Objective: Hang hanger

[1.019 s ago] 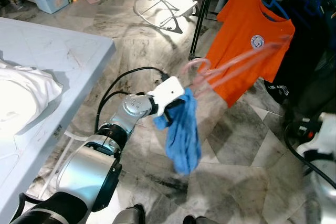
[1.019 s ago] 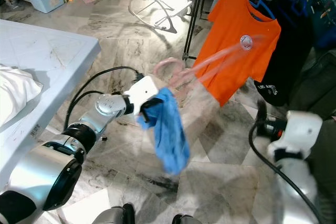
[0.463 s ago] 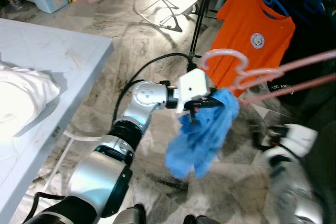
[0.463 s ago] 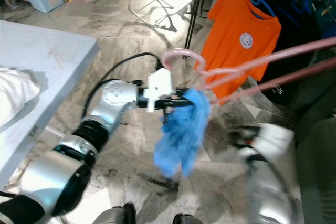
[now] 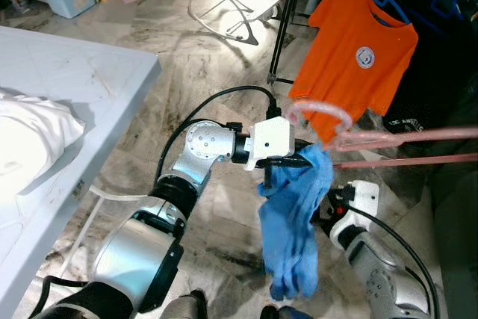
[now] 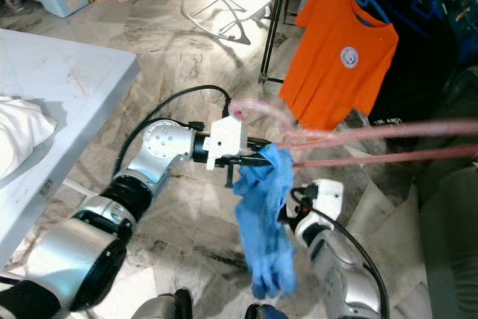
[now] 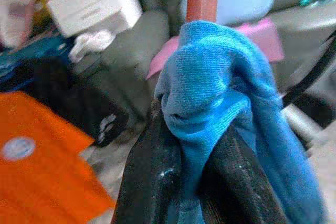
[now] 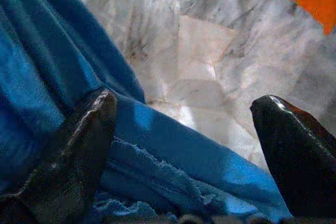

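Now my left jaws pinch the blue cloth on the thin pink plastic hanger; right jaws are spread beside it; I'd level the hook first.

Silver jointed left arm carries a white boxy wrist block, a looping black cable, and glossy black fingers.

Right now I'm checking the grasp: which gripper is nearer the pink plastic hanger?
Left. The left gripper is clamped on the blue cloth draped over the pink plastic hanger. The right gripper, jaws open, sits lower beside the hanging cloth.
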{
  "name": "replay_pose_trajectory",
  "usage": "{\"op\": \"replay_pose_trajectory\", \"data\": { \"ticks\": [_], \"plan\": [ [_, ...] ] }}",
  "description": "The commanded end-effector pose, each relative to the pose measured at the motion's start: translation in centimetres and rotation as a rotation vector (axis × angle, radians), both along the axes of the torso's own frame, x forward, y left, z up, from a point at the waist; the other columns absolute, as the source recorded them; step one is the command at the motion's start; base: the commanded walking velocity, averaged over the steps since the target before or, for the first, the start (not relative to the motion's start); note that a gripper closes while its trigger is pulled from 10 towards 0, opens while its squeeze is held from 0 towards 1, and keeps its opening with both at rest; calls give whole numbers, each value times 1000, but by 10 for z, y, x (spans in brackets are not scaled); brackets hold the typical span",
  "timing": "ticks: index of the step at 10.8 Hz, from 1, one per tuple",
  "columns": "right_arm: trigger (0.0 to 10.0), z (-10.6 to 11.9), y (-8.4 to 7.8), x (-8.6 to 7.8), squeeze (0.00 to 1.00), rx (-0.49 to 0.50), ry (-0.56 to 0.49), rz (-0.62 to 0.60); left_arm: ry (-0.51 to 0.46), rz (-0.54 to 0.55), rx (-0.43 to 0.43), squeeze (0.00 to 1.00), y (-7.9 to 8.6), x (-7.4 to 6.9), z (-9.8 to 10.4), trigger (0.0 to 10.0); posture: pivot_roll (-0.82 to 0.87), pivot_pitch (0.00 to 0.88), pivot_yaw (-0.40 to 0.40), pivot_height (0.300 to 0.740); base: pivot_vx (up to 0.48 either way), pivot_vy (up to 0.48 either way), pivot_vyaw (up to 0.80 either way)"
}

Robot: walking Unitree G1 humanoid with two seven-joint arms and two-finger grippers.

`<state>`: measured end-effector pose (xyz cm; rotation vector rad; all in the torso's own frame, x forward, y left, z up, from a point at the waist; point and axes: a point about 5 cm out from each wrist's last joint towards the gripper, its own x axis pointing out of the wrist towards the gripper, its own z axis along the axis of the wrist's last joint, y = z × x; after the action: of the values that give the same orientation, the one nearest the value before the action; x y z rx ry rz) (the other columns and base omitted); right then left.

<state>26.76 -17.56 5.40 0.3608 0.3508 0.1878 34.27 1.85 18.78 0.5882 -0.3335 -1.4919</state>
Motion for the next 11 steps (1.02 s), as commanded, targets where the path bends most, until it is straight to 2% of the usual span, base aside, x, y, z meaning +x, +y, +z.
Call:
{"op": "replay_pose_trajectory", "data": {
  "ticks": [1,2,4,6,8,10,11],
  "plan": [
    [10000,-1,-6,-5,0,6,15,7,-49,61,3,0,3,7,7,0,78,164,-71,740,0,0,0],
    [10000,0,-5,-8,0,23,16,41,-49,121,17,0,8,12,6,0,77,163,-71,740,0,0,0],
    [10000,4,-4,-17,0,49,9,115,-94,111,39,0,9,14,11,0,74,164,-67,740,0,0,0],
    [10000,4,-14,-23,0,49,8,124,-106,12,52,0,5,9,18,0,64,166,-60,740,0,0,0],
    [10000,3,-19,-23,0,34,18,117,-120,-136,42,0,6,0,21,0,60,171,-58,740,0,0,0],
    [10000,2,-21,-25,0,32,24,130,-115,-136,81,0,12,1,17,0,61,177,-63,740,0,0,0],
    [10000,2,-19,-24,0,35,29,136,-125,-139,51,0,11,1,22,0,61,177,-63,740,0,0,0]
  ]
}}
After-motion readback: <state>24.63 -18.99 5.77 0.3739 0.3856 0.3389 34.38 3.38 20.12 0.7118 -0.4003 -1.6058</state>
